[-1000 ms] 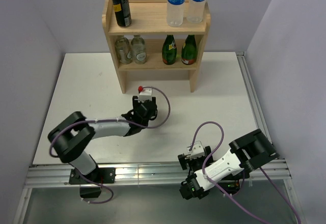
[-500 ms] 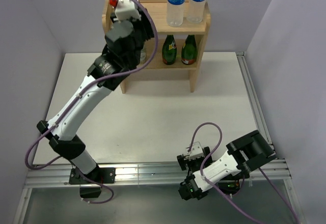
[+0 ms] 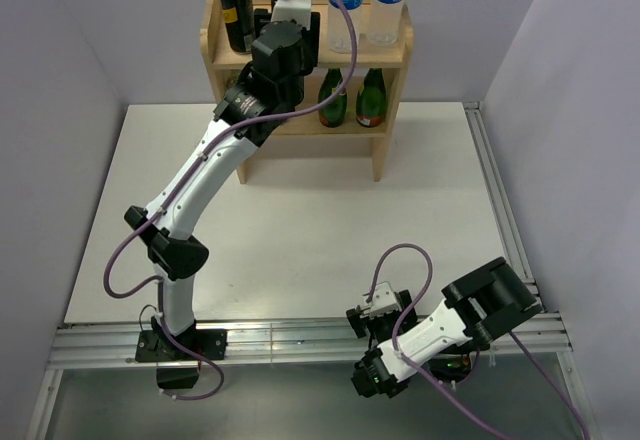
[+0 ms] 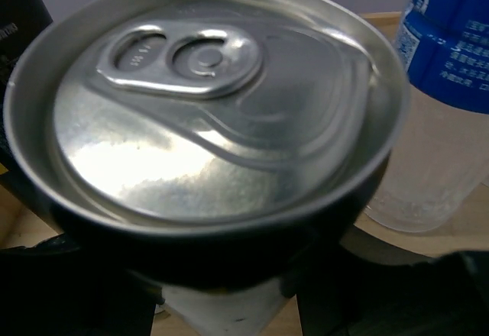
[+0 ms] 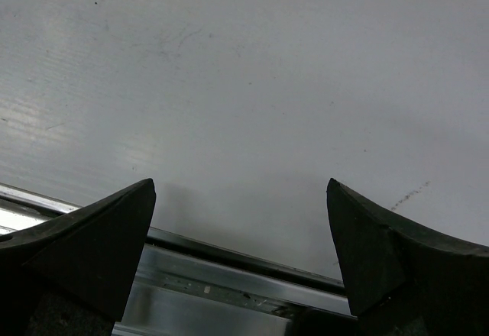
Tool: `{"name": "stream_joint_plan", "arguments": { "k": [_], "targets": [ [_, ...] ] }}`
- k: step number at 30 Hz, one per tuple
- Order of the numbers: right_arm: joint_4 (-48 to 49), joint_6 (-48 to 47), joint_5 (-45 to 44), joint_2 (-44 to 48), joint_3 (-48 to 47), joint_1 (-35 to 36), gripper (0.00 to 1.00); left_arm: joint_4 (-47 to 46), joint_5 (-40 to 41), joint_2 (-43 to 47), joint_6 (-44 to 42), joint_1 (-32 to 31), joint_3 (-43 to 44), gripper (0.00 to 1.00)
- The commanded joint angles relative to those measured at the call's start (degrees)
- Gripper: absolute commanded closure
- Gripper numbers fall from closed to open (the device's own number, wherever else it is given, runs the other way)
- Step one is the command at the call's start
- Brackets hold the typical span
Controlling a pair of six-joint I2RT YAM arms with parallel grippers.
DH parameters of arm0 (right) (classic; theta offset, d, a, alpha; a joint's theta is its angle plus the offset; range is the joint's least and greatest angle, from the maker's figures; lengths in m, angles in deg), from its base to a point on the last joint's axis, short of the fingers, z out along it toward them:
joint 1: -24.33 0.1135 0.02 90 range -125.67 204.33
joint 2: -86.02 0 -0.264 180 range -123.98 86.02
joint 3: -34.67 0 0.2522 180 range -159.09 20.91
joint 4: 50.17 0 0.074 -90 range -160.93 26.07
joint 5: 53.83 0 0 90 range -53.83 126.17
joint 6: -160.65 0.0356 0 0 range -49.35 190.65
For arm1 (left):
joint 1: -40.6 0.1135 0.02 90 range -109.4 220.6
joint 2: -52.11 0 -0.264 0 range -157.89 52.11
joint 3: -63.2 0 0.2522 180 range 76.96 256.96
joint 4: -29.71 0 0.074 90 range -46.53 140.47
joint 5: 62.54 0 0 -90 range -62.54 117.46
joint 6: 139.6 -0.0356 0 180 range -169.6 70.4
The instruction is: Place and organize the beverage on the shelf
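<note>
The wooden shelf [image 3: 390, 56] stands at the back of the table. On its top are a dark can [image 3: 236, 8] at the left and two water bottles [image 3: 346, 2] [image 3: 390, 0] at the right. Two green bottles [image 3: 332, 98] [image 3: 371, 98] stand on the lower tier. My left gripper [image 3: 287, 42] is over the shelf top between the can and the bottles. In the left wrist view it [image 4: 229, 294] is shut on a second dark can [image 4: 206, 99], next to a water bottle [image 4: 443, 92]. My right gripper [image 5: 241, 221] is open and empty.
The white table [image 3: 350, 200] ends at a metal rail [image 3: 300, 340] along its near edge, where my right gripper [image 3: 372, 312] rests low. Lilac walls close in the left, back and right sides. My left arm [image 3: 200, 175] stretches across the shelf's lower left.
My left arm has risen from the table to the shelf top with the can, then moved right from beside the first can toward the water bottles. The right arm has barely moved.
</note>
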Motion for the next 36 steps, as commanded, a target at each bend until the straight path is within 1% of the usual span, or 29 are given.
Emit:
{"name": "stream_joint_plan", "arguments": {
  "k": [1, 8, 12, 21, 22, 26, 29, 30, 32, 33, 34, 35, 36],
  "targets": [
    [-2.5, 36.3, -0.8, -1.1, -1.1, 1.0, 0.0, -5.1, -1.4, 0.7, -1.8, 1.9, 4.7, 1.0],
    [-2.2, 36.5, -0.7, -2.1, -1.2, 1.2, 0.0, -6.8, -2.0, -0.9, -1.8, 3.5, 4.7, 1.0],
    [-1.6, 36.6, -0.7, -2.0, -0.7, 1.2, 0.0, -6.6, -3.7, -1.7, 0.0, 5.2, 4.6, 1.0],
    [-1.1, 37.4, -0.6, -2.1, 0.3, 1.2, 0.0, -9.4, -5.6, -3.3, 1.3, 8.3, 0.8, 0.98],
    [-1.1, 37.5, -0.5, -2.2, 0.3, 1.2, 0.0, -9.1, -6.3, -3.8, 3.5, 8.7, 1.0, 0.98],
    [-1.3, 37.5, -0.2, -2.1, 0.3, 1.2, 0.0, -9.5, -6.3, -4.1, 4.2, 9.1, -0.4, 0.97],
    [-1.6, 37.6, 0.0, -2.1, 0.1, 1.2, 0.0, -10.3, -6.5, -3.4, 4.7, 9.1, -2.6, 0.9],
    [-1.8, 37.5, 0.0, -2.2, 0.1, 1.2, 0.0, -10.6, -6.5, -2.9, 4.9, 9.1, -3.0, 0.8],
    [-1.9, 37.5, -0.1, -2.4, -0.4, 1.2, 0.0, -10.5, -6.9, -2.7, 4.8, 9.1, -3.7, 0.67],
    [-2.2, 37.5, 0.0, -2.5, -0.6, 1.2, 0.0, -10.3, -7.4, -2.6, 4.8, 9.1, -3.9, 0.49],
    [-2.4, 37.5, -0.1, -2.8, -0.9, 1.2, 0.0, -10.1, -7.7, -2.6, 4.8, 9.1, -4.1, 0.43],
    [-2.7, 37.5, 0.0, -3.0, -1.1, 1.2, 0.0, -9.9, -7.8, -2.7, 4.7, 9.1, -4.1, 0.32],
    [-2.8, 37.6, -0.2, -3.0, -1.2, 1.3, 0.0, -9.7, -7.7, -2.7, 4.6, 9.1, -4.1, 0.27]
  ]
}}
